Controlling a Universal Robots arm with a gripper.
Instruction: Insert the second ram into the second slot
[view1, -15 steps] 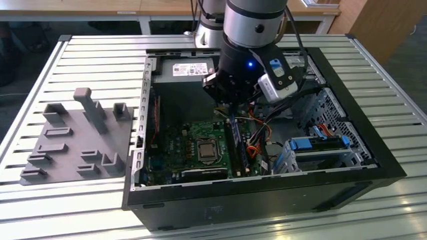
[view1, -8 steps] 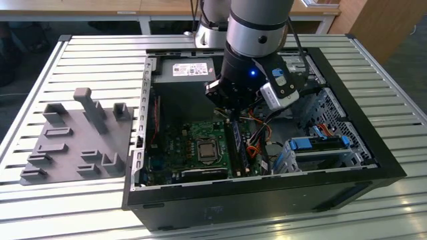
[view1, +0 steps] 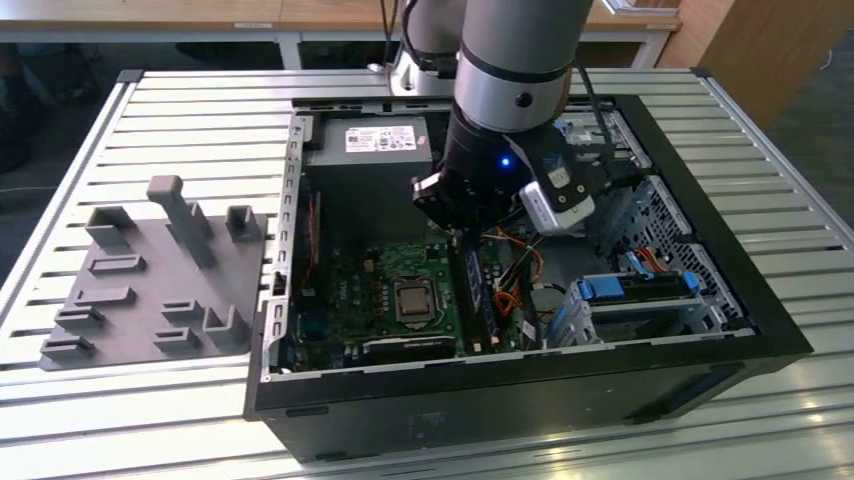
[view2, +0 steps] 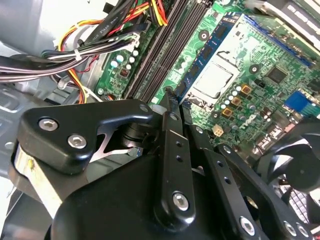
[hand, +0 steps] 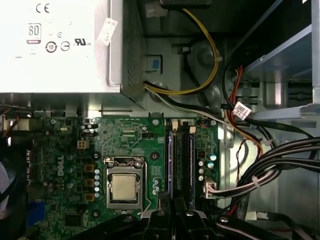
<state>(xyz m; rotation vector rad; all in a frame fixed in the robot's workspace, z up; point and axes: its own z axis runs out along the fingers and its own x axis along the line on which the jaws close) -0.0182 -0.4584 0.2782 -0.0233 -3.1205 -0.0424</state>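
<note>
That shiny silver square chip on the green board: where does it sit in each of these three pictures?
Exterior view: the silver chip sits mid-way on the green board, to the exterior view's left of the memory slots.
Second wrist view: the silver chip lies beside the memory slots.
First wrist view: the silver chip lies beside the memory slots.
Shared landmark: the long dark memory slots along one side of it.

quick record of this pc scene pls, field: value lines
workspace: open pc case on a slatted table
tool: low inside the case, over the memory slots
ram stick: blue-green, on edge in the slot row, between the dark slots and the cpu socket; one end by the tool
fully seated: cannot tell
which slot: cannot tell
beside the case: grey parts fixture, on the exterior view's left
</note>
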